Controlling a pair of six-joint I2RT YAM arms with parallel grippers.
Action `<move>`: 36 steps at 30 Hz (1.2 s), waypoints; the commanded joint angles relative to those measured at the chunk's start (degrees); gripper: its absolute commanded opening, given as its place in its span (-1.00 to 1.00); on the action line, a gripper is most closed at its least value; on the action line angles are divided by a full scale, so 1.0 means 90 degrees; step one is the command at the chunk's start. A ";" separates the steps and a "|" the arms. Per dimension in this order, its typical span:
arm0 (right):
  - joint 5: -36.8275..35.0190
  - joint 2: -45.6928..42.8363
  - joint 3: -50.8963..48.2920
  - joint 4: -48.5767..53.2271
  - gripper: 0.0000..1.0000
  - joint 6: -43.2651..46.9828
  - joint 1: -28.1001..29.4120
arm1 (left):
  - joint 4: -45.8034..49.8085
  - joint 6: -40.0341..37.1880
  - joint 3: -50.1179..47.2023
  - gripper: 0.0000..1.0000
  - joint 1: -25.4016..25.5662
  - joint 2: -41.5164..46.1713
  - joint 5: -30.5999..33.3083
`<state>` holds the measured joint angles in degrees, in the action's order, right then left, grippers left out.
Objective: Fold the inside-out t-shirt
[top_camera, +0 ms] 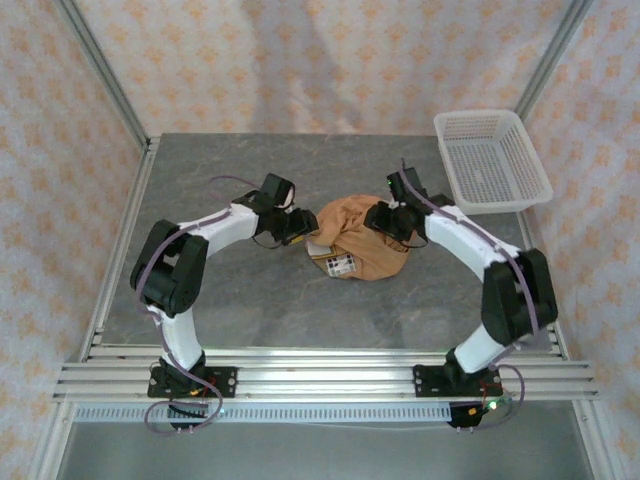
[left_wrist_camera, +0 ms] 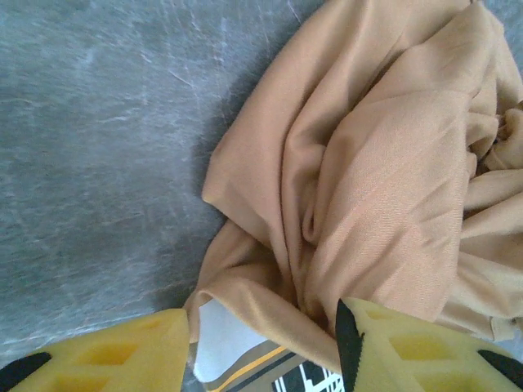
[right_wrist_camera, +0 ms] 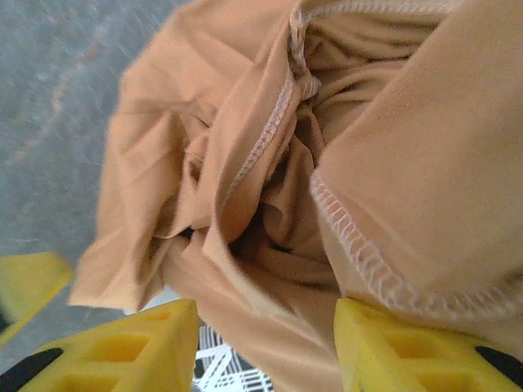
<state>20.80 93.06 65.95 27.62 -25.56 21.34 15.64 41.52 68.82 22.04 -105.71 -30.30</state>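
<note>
Seen from above, the t-shirt (top_camera: 357,243) lies in a crumpled heap at the middle of the table (top_camera: 230,300). A white label (top_camera: 318,248) and a checked patch (top_camera: 341,265) show on its 7 o'clock edge. The left tool (top_camera: 297,227) is at the heap's 9 o'clock side and the right tool (top_camera: 388,220) at its 2 o'clock side, both right at the cloth. From this height their jaws cannot be made out. A white basket (top_camera: 492,160) stands at the table's 1 o'clock corner, well apart from the shirt.

The left wrist view shows the left tool's yellow fingers (left_wrist_camera: 122,351) parted about halfway. A loose fold, the label and the patch's printed edge lie in the gap, and nothing is pinched. Bare table lies toward 10 o'clock.

The right wrist view adds what the overhead camera misses: raised stitched seams (right_wrist_camera: 368,261) face outward on the cloth. The right tool's fingers (right_wrist_camera: 409,351) also stand partly open, straddling bunched cloth without clamping it. A sliver of the patch shows between them at 6 o'clock.
</note>
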 commanded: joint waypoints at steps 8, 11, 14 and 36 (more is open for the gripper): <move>0.0280 0.0753 0.0711 0.0375 -0.80 0.0474 0.0004 | 0.0059 -0.0178 -0.0327 0.09 -0.0142 0.0212 0.0154; 0.0379 0.0298 0.0958 0.0685 -0.97 0.0394 0.0008 | 0.0098 -0.0209 -0.0322 0.09 -0.0197 0.0212 0.0145; 0.0618 -0.0098 0.1448 0.1124 -1.00 0.0385 -0.0022 | 0.0046 -0.0200 -0.0303 0.08 -0.0261 0.0157 0.0025; 0.3428 -0.0939 0.2096 -0.0412 -1.00 -0.1685 -0.1864 | -0.3186 0.1399 -0.0534 0.23 0.0112 -0.0811 -0.1105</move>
<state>49.80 87.57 83.40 29.21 -38.15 4.69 -3.29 49.19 62.35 20.47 -108.92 -38.17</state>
